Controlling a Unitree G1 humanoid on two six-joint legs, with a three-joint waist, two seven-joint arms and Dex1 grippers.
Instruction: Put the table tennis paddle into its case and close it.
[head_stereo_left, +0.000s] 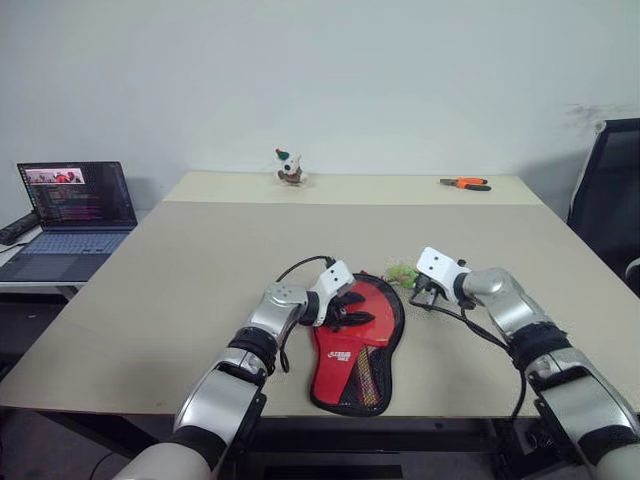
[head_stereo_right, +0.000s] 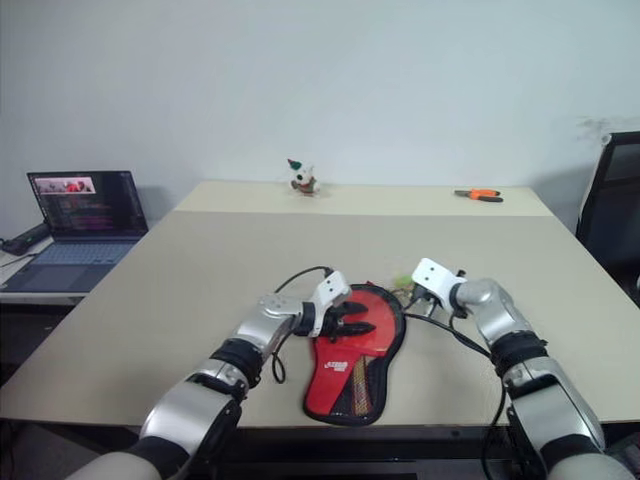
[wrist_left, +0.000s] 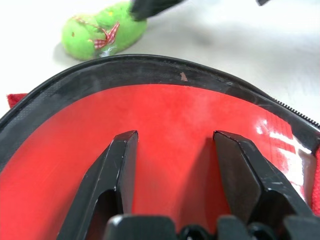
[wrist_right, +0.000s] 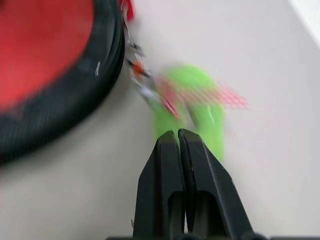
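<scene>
The case (head_stereo_left: 352, 352) lies flat near the table's front edge, red face up, with its white logo and mesh patch toward me and a black rim around the round end. My left gripper (head_stereo_left: 352, 308) rests on that round end, open, and both fingers (wrist_left: 117, 165) lie on the glossy red surface. The green zipper tag (head_stereo_left: 402, 273) lies on the table just off the case's far right rim. My right gripper (wrist_right: 176, 134) is shut right beside the tag (wrist_right: 192, 107), and nothing shows between its fingers. The table tennis paddle is hidden.
An open laptop (head_stereo_left: 70, 215) sits on a side desk at the left. A small toy figure (head_stereo_left: 290, 167) and orange-handled pliers (head_stereo_left: 466, 183) lie at the table's far edge. A black chair (head_stereo_left: 610, 200) stands at the right.
</scene>
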